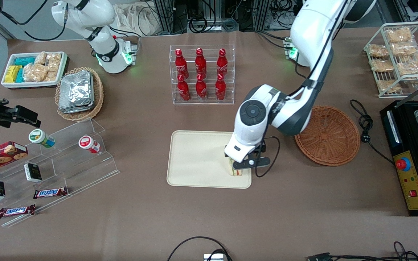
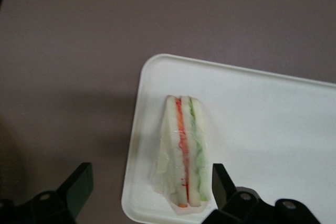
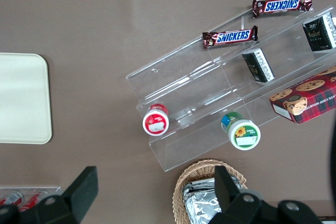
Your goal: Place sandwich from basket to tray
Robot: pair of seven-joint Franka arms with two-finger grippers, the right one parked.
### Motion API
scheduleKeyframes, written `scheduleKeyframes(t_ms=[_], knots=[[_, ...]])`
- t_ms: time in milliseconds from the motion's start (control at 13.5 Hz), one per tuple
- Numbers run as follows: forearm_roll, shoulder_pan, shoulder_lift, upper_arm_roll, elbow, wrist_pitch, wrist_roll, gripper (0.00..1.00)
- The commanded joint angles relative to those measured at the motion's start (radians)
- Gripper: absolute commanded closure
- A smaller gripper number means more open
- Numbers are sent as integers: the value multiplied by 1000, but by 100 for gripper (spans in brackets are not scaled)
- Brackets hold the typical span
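The sandwich [image 2: 184,153] lies in a corner of the tray [image 1: 194,159]; the gripper [image 1: 241,164] hovers above, fingers spread, released. Next, it likely retreats upward.

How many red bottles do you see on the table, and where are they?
6, all in the clear rack, farther from the front camera than the tray: three on the upper row, three on the lower. The gripper hangs open above the sandwich on the tray.

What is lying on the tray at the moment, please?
Only the sandwich lies on the tray, near one corner. The open gripper hovers above it, and the arm hides part of the tray in the front view.
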Motion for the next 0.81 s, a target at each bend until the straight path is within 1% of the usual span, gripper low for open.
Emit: scheduleKeyframes(t_ms=[0,148,295,369,517,664,738], knots=[[9,69,-84,-5,-11,-120,-37,0],[14,109,-140,-3,-17,-188,-34,0],[34,178,-176,-5,-19,-240,-28,0],[38,194,-190,-3,-19,-257,-30,0],[76,258,-216,-5,-19,-289,-23,0],[81,287,-248,-5,-22,-324,68,0],[75,321,-262,-6,-22,-347,120,0]])
